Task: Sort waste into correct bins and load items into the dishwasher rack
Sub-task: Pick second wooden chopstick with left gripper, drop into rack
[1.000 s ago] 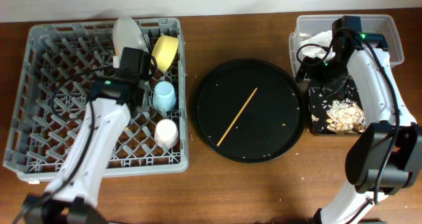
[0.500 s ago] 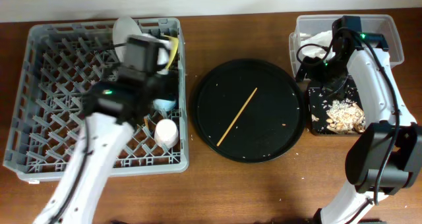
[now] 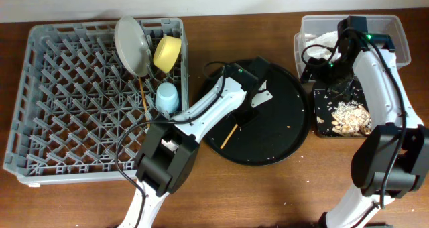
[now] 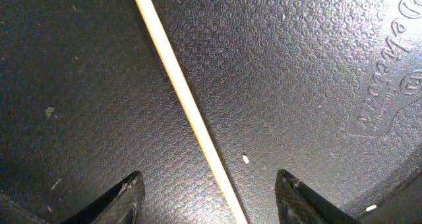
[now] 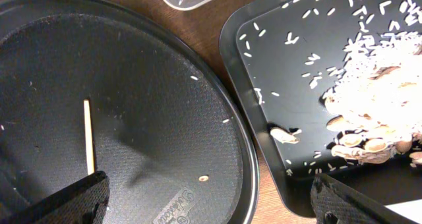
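One wooden chopstick lies on the round black tray. My left gripper hovers open just above it, the stick running between the fingertips. From overhead, the left gripper covers the upper part of the chopstick. The grey dishwasher rack holds a white plate, a yellow bowl, a light-blue cup and another chopstick. My right gripper hangs wide open and empty over the gap between the round tray and the black bin.
The clear tub at the back right holds white napkins. The shallow black tray in front of it carries food scraps and scattered rice. Small crumbs dot the round tray.
My left arm swung from the rack to the round tray and its gripper opened. A chopstick now shows in the rack. The right arm has stayed still.
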